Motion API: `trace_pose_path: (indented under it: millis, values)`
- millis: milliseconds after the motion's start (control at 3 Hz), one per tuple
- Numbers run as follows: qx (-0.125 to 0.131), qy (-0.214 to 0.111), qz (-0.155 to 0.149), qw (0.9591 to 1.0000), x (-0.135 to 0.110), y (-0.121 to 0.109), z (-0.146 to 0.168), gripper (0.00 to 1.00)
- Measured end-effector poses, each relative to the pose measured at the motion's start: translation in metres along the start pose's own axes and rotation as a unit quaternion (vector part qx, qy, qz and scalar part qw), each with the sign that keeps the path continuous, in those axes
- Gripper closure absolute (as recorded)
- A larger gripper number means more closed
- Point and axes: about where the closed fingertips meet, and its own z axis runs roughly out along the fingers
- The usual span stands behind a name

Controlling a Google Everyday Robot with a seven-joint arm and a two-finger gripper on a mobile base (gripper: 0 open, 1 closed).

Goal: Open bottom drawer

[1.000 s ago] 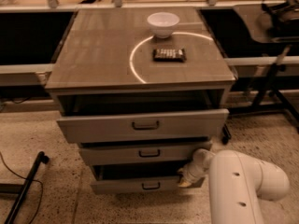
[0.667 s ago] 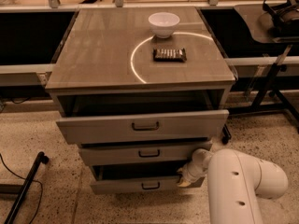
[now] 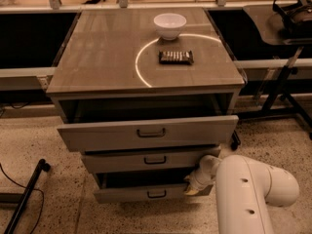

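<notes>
The grey cabinet has three drawers, all pulled partly out. The bottom drawer (image 3: 146, 194) is the lowest and narrowest, with a small dark bar handle (image 3: 156, 194) at its centre. A dark gap shows above its front. My gripper (image 3: 194, 186) is at the right end of the bottom drawer's front, under the middle drawer (image 3: 146, 160). My white arm (image 3: 248, 194) fills the lower right and hides the gripper's rear.
The top drawer (image 3: 146, 132) sticks out the farthest. On the cabinet top stand a white bowl (image 3: 169, 25) and a dark flat packet (image 3: 176, 57). A black stand's legs (image 3: 287, 89) are at the right, a black bar (image 3: 24, 194) on the floor at the left.
The view has not shifted. The gripper and the bottom drawer stand much as before.
</notes>
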Motion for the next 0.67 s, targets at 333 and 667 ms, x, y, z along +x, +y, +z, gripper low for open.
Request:
trace_pose_path:
  millis: [333,667]
  values:
    - [0.0,0.0,0.0,1.0,-0.0011,-0.0002,-0.0027,1.0]
    - [0.0,0.0,0.0,1.0,-0.0011,-0.0044,-0.0007,1.0]
